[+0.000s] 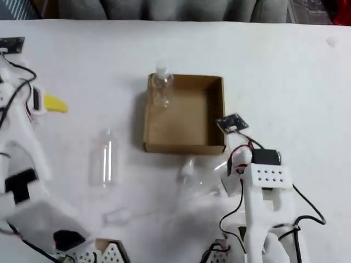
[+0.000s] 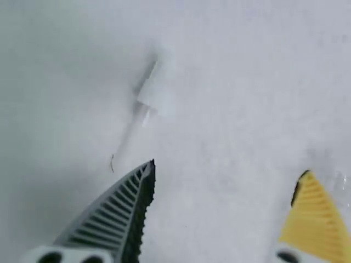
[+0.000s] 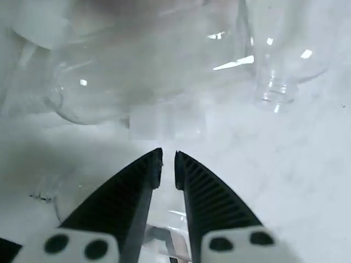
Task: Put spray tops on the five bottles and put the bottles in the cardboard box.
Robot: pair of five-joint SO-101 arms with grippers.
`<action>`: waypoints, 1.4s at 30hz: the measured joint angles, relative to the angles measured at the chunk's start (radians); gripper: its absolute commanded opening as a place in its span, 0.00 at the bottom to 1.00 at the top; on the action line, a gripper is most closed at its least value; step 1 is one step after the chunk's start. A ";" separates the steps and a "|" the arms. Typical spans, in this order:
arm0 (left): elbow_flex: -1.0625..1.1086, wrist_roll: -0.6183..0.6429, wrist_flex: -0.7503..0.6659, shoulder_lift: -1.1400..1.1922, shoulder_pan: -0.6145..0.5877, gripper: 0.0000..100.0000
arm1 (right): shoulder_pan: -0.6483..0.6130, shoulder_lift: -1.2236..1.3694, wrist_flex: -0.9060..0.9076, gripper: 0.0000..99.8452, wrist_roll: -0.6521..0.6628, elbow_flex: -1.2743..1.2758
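A cardboard box point(image 1: 211, 147) sits mid-table, and a clear bottle with a spray top point(image 1: 162, 87) stands in its far left corner. Another clear bottle point(image 1: 104, 158) lies left of the box, without a top. A loose spray top point(image 1: 118, 216) lies nearer the front edge. More clear bottles point(image 1: 193, 176) lie in front of the box, right before my right gripper point(image 3: 168, 170), whose black fingers are shut with only a slit between them. My left gripper point(image 2: 230, 167) hangs open over bare table, and a spray top with its tube point(image 2: 147, 98) lies beyond its fingertips.
The table is covered with a white cloth point(image 1: 285, 82). A small black board point(image 1: 231, 124) lies by the box's right wall. My right arm's cables point(image 1: 307, 203) trail at the front right. Open cloth stretches right of and behind the box.
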 measured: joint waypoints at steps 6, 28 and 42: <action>-0.342 -0.071 0.055 0.304 -0.011 0.36 | 0.000 0.000 -0.054 0.02 0.000 0.054; -1.111 -0.086 0.144 1.022 -0.032 0.01 | 0.000 0.000 -0.086 0.02 0.000 0.074; -1.292 -0.040 0.351 1.068 -0.025 0.02 | 0.008 0.000 -0.089 0.02 0.000 0.078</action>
